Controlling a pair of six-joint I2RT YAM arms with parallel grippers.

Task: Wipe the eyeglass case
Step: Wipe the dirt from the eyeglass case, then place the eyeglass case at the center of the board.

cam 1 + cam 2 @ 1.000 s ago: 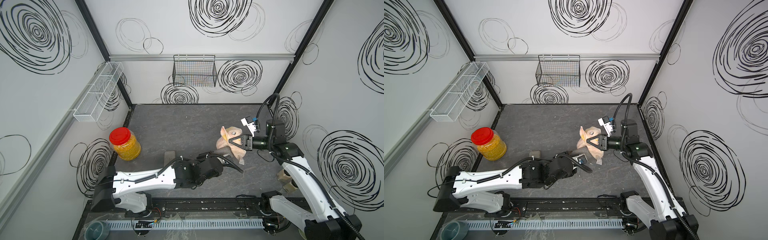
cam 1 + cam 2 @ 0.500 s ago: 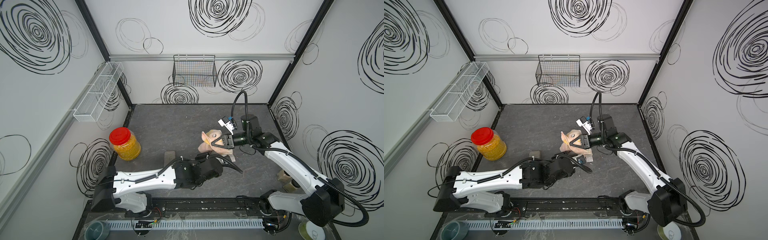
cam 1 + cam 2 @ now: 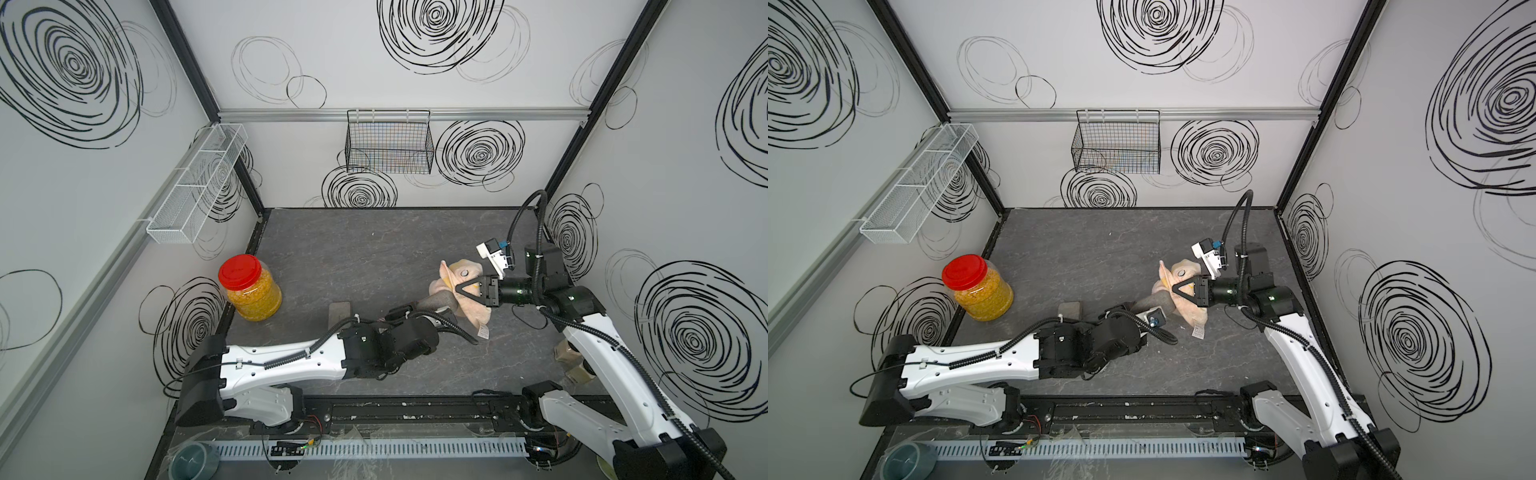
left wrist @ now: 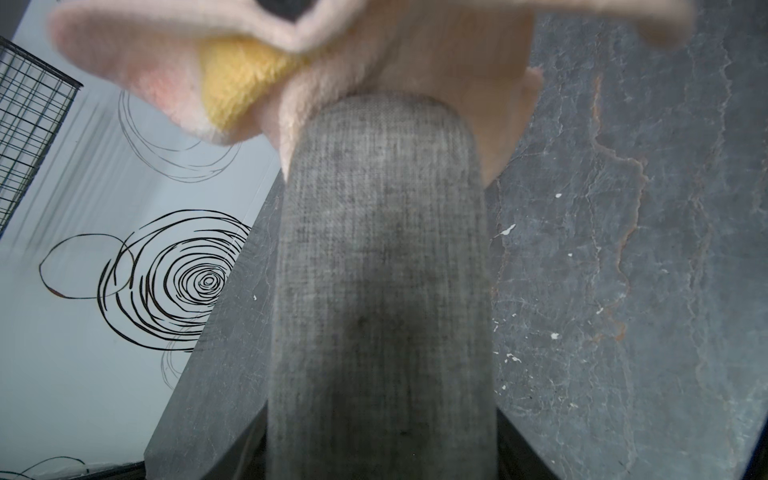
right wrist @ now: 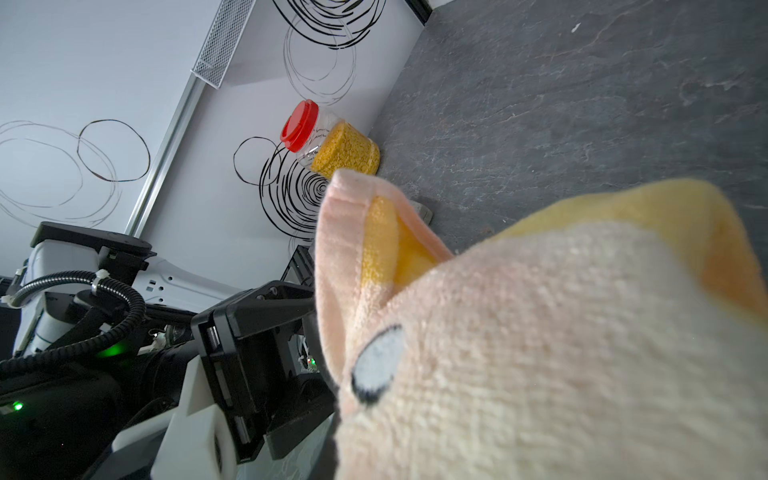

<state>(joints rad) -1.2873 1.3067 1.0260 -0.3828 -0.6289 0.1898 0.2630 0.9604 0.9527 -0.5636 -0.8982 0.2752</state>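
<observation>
Two wrist views give what the top views don't. Left wrist view shows the eyeglass case [image 4: 382,270] close up: grey woven fabric, its rounded far end in front of the cloth [image 4: 374,62], which is pink w/ a yellow patch and touches that end. Right wrist view is mostly cloth [image 5: 540,332], cream terry w/ a stitched eye, plus the jar [image 5: 332,141] far off by the wall; the case isn't seen there.

Both top views show the whole layout instead. The left gripper [image 3: 409,311] is mostly hidden by the left arm [image 3: 291,361], jaws clamped fairly wide on the case's near end. The right gripper [image 3: 459,289] has jaws pinched together on the cloth, which hangs against the case tip, w/ a tag [image 3: 482,331] hanging above the table.

Surface: dark grey stone-look tabletop [image 3: 353,249] w/ white specks. White walls [image 3: 291,50] w/ black scribble spirals. Black wire basket [image 3: 388,141] on the back wall, white mesh shelf [image 3: 195,187] on the left wall. The jar, red lid & yellow contents, stands at the left edge, well apart from the case. A small grey block [image 3: 340,311] sits just beside the left arm.

The case is centre-right over the table, btwn the two grippers. Its long axis runs from the left gripper diagonally away from the robot base & to the right; the free end points at the right gripper. It doesn't touch the table.
</observation>
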